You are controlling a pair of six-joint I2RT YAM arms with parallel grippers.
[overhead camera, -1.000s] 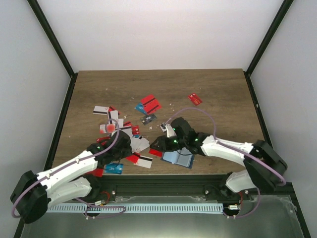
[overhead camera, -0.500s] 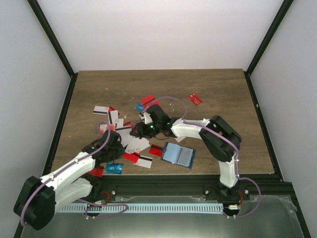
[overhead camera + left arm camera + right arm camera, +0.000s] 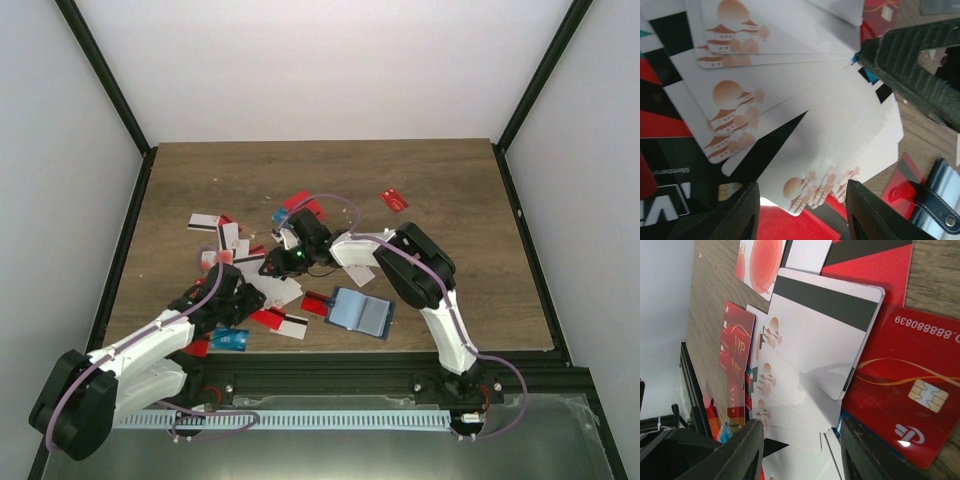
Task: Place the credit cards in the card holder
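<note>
The credit cards lie scattered left of the table's centre, with a fan of white cards (image 3: 275, 292) in the middle of them. The card holder (image 3: 359, 313) lies open, light blue inside, near the front edge. My left gripper (image 3: 232, 292) is open and low over the white cards (image 3: 790, 125), with nothing between its fingers. My right gripper (image 3: 272, 266) is open and low over the same white cards (image 3: 805, 370), beside a red card (image 3: 900, 390). Its dark finger (image 3: 915, 65) shows in the left wrist view, as does the holder's tab clasp (image 3: 932, 200).
A lone red card (image 3: 394, 200) lies to the back right. Red and white cards (image 3: 208, 221) lie at the left, red ones (image 3: 303, 208) at the back. A teal card (image 3: 230, 340) lies near the front edge (image 3: 330, 350).
My right arm has swung left from above the card holder to the pile of white cards. My left gripper has hardly moved.
</note>
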